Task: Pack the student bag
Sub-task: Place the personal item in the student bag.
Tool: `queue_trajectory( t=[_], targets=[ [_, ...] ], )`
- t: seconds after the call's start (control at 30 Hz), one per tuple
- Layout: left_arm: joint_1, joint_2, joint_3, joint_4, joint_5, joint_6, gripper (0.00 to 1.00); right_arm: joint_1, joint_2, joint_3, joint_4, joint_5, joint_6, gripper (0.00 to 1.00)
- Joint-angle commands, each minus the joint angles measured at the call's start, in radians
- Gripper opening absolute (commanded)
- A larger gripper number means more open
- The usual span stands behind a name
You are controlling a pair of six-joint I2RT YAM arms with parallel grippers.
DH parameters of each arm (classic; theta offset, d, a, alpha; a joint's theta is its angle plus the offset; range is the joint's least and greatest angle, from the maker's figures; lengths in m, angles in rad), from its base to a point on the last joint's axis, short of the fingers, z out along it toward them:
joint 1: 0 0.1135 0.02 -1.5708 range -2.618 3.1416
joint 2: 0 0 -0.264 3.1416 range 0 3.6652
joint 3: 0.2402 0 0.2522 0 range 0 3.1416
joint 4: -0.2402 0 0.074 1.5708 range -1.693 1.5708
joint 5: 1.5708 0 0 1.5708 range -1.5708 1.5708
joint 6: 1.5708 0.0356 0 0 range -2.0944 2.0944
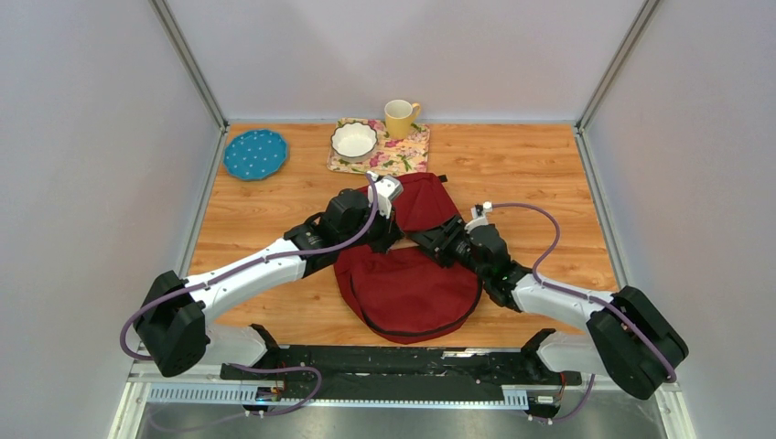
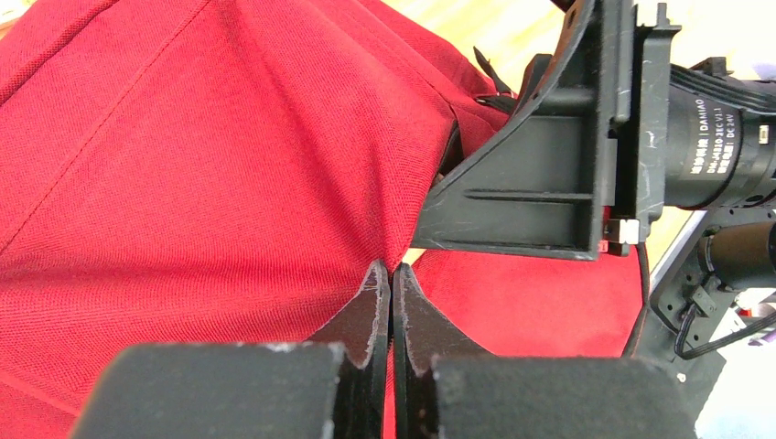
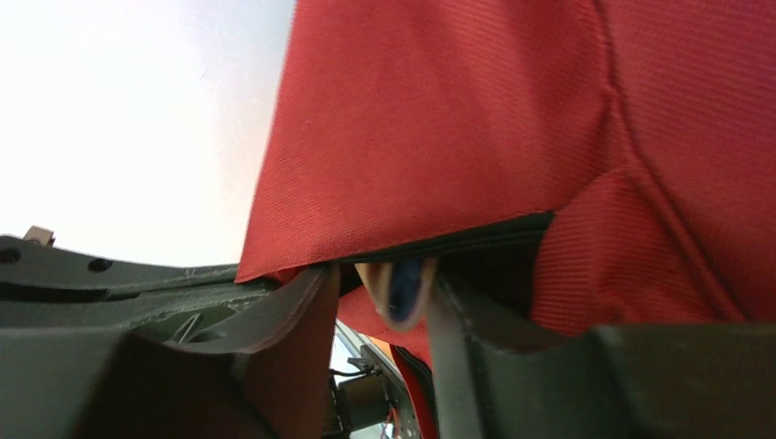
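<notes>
– At the bottom edge of the overhead view, what sits nearest?

– Both arm bases on their black rail. Just above them, middle of the frame, the student bag [image 1: 407, 293] lies on the wooden table [image 1: 549, 183], dark red, with a black zip line curving round its lower edge.

– And the arms?

– They reach in from either side and meet over the bag's upper part, where the fabric rises into a raised fold.

– Left gripper?

– The left gripper [image 2: 392, 288] has its fingers pressed together with no gap. In its wrist view, red cloth tents up to the fingertips, so it is pinching the bag's fabric. The black body of the other gripper fills the upper right of that view, close by.

– Right gripper?

– The right gripper [image 3: 380, 283] stands partly open, its fingers spread under a black-trimmed edge of the bag. A small blue and pale object [image 3: 403, 288] shows in the gap between them. I cannot tell what it is, or whether either finger touches it.

– Farther up the overhead frame?

– A blue plate [image 1: 255, 154] at the upper left of the table, well apart from the bag. Right of it, a floral mat [image 1: 407, 157] carries a white bowl [image 1: 353, 140], and a yellow mug [image 1: 399, 118] stands at the mat's top edge.
</notes>
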Motion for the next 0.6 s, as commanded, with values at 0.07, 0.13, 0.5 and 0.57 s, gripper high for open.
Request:
queue_trajectory(
  t=[0.07,0.13,0.5,0.57],
  targets=[
    [-0.008,-0.019,0.012,0.035,0.027,-0.025,0.0,0.002,0.027,-0.002,-0.014,0.008,0.033,0.16],
    [-0.009,-0.019,0.012,0.037,0.028,-0.03,0.0,0.002,0.04,0.01,0.005,0.009,0.033,0.08],
    [-0.008,-0.025,0.021,0.024,0.027,-0.047,0.0,0.006,0.225,0.045,0.428,0.068,0.143,0.0],
    [-0.008,-0.028,0.036,-0.009,0.011,-0.038,0.0,0.02,0.263,0.074,0.387,0.115,0.137,0.0]
  ],
)
